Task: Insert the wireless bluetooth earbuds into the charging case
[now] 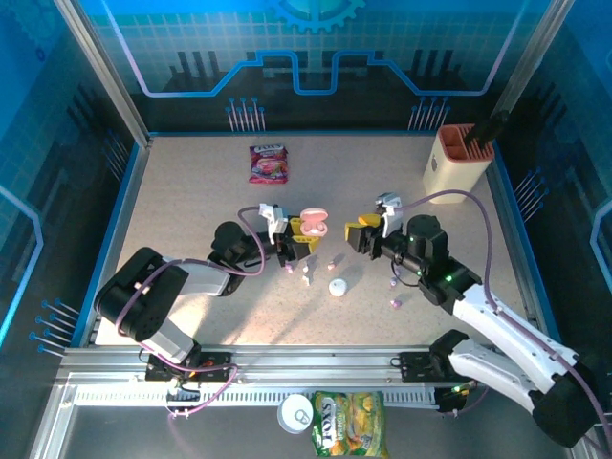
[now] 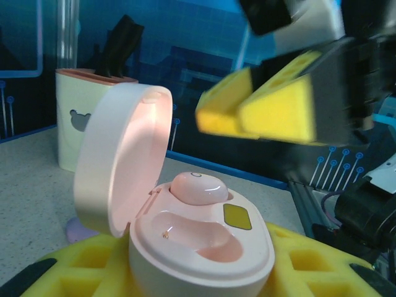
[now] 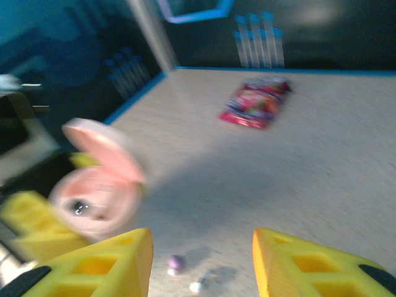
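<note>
Charging case (image 2: pixel 185 260) (pink, lid tipped back) is clamped from both sides by the left gripper (image 1: pixel 299 232) and held up over the middle of the tabletop (image 1: pixel 191 191). One pink earbud (image 2: pixel 198 187) sits in one well. The other well (image 2: pixel 185 232) is bare, so I judge this case half filled. The right gripper (image 3: pixel 201 250) hangs just beside the case on the side toward the right edge, jaws parted with nothing between them. Loose earbuds (image 1: pixel 332 263) lie on the tabletop between the case and the near edge, close to a white case (image 1: pixel 338 286).

The step in hand looks like fetching the second bud. To do it well, pinch a loose bud by its body with the stem pointing down. Then bring it in from above the bare well — not from the lid side, where the raised lid would foul the fingers. The left arm should hold the case level. The buds are tiny and smooth, and will likely squirt out of an off-centre pinch.
</note>
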### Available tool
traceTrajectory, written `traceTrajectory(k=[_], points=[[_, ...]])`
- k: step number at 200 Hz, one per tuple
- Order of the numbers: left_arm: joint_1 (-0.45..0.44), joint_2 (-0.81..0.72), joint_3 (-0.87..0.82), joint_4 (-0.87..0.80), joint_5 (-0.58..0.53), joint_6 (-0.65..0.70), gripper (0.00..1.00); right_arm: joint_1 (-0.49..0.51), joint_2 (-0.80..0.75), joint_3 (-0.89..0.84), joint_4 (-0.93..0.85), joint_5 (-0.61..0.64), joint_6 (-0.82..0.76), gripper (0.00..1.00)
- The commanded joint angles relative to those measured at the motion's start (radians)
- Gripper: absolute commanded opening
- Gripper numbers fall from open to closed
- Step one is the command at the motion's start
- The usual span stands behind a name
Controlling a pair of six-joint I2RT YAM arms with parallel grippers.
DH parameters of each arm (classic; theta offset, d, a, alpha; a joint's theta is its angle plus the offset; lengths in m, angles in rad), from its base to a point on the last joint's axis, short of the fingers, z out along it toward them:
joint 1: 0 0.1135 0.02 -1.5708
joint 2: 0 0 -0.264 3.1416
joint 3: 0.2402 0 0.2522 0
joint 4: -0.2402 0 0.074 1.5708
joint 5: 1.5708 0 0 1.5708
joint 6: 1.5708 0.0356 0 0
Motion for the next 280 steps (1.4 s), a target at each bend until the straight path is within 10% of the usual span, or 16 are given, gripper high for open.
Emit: traceTrajectory(k=[1,141,280], points=[[0.017,-0.046,-0.023,0.036,-0.011,0.008,0.4,-0.072,0.068,-0.018,-0.039,0.023,0.156,0.46],[0.026,-0.121,-0.081,0.035,-0.018,-0.005,0.4,-0.043,0.919,0.37,-0.214,-0.381,0.087,0.5],[0.029,-0.097,-0.062,0.034,-0.014,-0.005,0.4,-0.017,0.84,0.227,-0.24,-0.41,0.076,0.46]])
